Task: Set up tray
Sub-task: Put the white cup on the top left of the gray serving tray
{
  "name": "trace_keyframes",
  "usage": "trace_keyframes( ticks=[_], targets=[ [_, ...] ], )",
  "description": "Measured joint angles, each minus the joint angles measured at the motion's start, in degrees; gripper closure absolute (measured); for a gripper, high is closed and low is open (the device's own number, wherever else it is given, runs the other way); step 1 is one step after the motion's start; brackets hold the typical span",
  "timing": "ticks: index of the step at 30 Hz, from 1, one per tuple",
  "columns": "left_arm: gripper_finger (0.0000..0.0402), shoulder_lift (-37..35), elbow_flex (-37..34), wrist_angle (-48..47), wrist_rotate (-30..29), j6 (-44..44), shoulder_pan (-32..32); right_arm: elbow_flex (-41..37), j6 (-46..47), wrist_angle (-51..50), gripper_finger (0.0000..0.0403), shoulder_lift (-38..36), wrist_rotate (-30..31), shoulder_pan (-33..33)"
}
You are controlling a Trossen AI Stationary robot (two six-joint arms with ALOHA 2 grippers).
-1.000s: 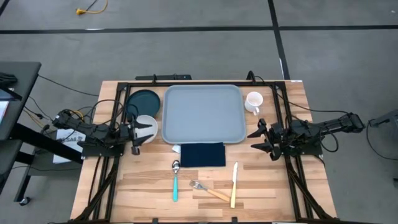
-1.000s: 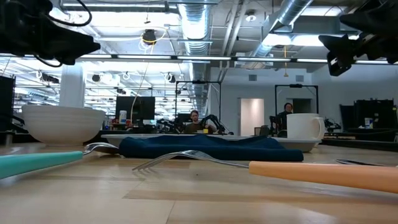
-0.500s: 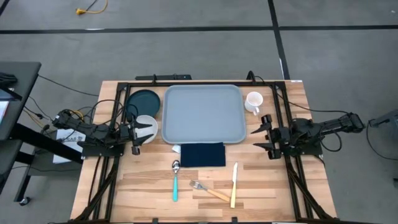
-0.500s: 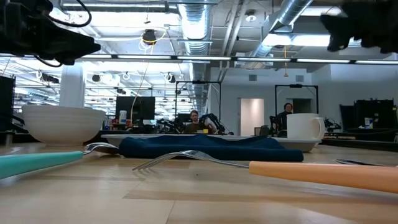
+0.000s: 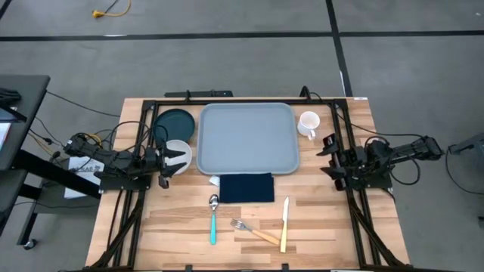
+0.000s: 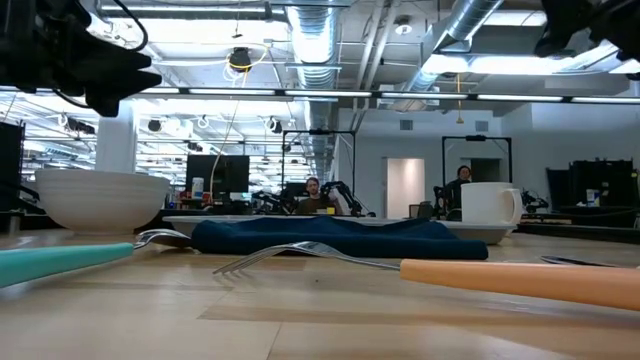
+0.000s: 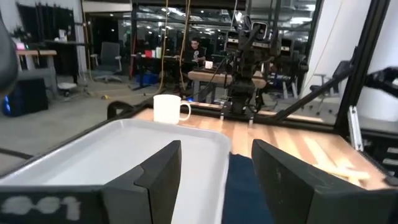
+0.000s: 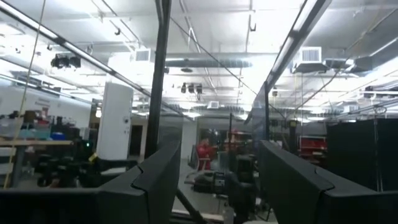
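The light grey-blue tray (image 5: 246, 138) lies flat on the wooden table, at the middle of its far half, and also shows in the left wrist view (image 7: 118, 158). My left gripper (image 5: 172, 165) (image 7: 217, 177) hovers open at the tray's left, by a white bowl (image 5: 179, 150), and points level across the table. My right gripper (image 5: 327, 156) (image 8: 214, 180) hovers open at the tray's right and tips upward at the ceiling. Both grippers hold nothing.
A dark teal plate (image 5: 175, 121) sits far left of the tray, and a white mug (image 5: 308, 123) on its right. A navy napkin (image 5: 246, 187) lies by the tray's near edge. Nearer still lie a teal-handled spoon (image 5: 213, 220), a fork (image 5: 255, 231) and a knife (image 5: 284, 224).
My right gripper has risen, tipped its fingers upward and rolled at the wrist, drawing back a little toward the table's right edge; it stays open. My left gripper has rolled slightly at the wrist where it stands. Nothing on the table has moved.
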Motion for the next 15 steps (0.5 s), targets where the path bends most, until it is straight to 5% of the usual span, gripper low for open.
trace_keyframes(
  ticks=[12,15],
  targets=[
    [0.0214,0.01,0.02,-0.02,0.04,0.61,0.00,0.00,8.22,4.37,0.0198,0.00,0.08,0.77],
    [0.0214,0.00,0.02,-0.04,0.04,0.61,0.00,0.00,8.13,4.99,0.0198,-0.02,5.72,0.67]
  ],
)
